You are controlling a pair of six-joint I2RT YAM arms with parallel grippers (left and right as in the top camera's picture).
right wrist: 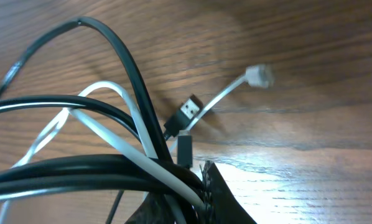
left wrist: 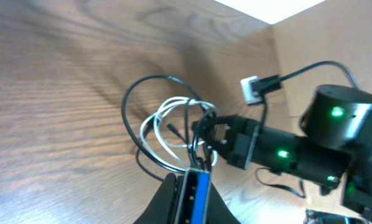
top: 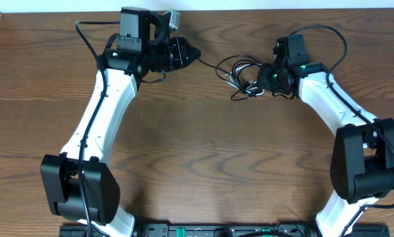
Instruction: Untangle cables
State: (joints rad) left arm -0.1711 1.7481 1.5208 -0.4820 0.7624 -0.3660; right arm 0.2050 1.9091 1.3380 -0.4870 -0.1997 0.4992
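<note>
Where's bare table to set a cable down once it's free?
Widest bare patch: middle of the table, between left arm and right arm, below the cables in the overhead view. Also the strip outside the left arm. Crowded at the top, where left gripper and right gripper meet the tangle.

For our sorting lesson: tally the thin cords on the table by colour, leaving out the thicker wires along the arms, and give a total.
Black cord: 2
White cord: 1
Total: 3
</note>
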